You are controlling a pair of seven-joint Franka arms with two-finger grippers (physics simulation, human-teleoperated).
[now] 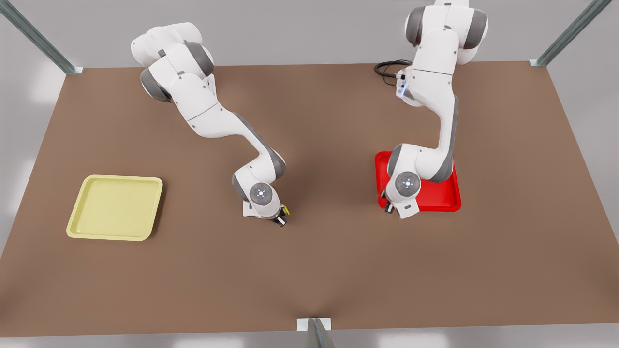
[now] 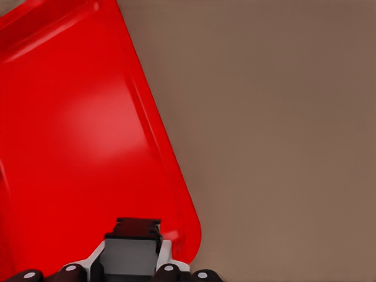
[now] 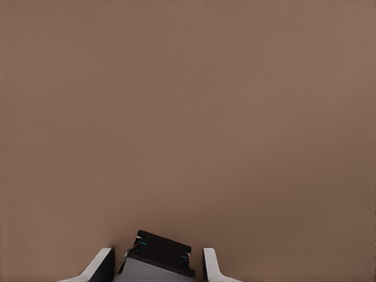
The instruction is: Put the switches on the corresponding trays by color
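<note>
Two white Franka arms reach down over a brown table (image 1: 309,270) in the front view. The left gripper (image 1: 388,207) hangs over the near-left corner of the red tray (image 1: 442,200), right of centre in the frame; the arm's own wrist and forearm cover much of that tray. In the left wrist view the left gripper (image 2: 132,276) sits at the bottom edge, cut off by the frame, with a dark block (image 2: 137,228) lodged between its fingers above the tray's red floor (image 2: 70,147). The block looks like a switch body, but its cap colour is hidden, so it cannot be said which switch it is; the jaws stand closed around it.

The right gripper (image 1: 279,217) hovers over bare table just left of centre in the front view, with a speck of yellow, the yellow-capped switch (image 1: 286,210), peeking out beside the wrist. In the right wrist view the right gripper (image 3: 158,267) appears at the bottom edge, its pale fingers (image 3: 100,267) pinching a dark grey-black switch body (image 3: 161,252); the cap is turned away from that camera and the fingertips are cropped off.

The pale yellow tray (image 1: 116,207) lies at the lower left of the front view, well apart from both grippers.
</note>
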